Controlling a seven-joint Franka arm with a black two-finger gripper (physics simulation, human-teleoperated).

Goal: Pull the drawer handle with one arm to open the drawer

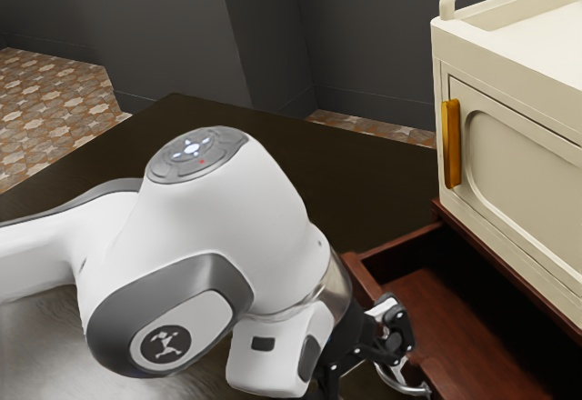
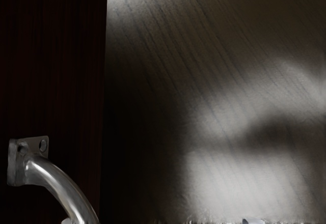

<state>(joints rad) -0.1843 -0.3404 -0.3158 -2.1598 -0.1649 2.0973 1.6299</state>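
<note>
- Patterned floor tiles (image 1: 55,114) lie at the left of the exterior view, with grey walls (image 1: 155,27) above.
- Across the middle runs a dark tabletop (image 1: 364,182).
- A cream cabinet (image 1: 518,173) with an orange grip (image 1: 451,144) stands at the upper right.
- Below it, at the lower right, the reddish-brown drawer (image 1: 473,327) is open, its inside showing.
- The curved metal handle (image 1: 398,381) is at the bottom, right of centre; in the wrist view it curves through the lower left corner.
- The black gripper (image 1: 391,327) is at the handle; I cannot tell how far open it is or whether it has hold of anything.
</note>
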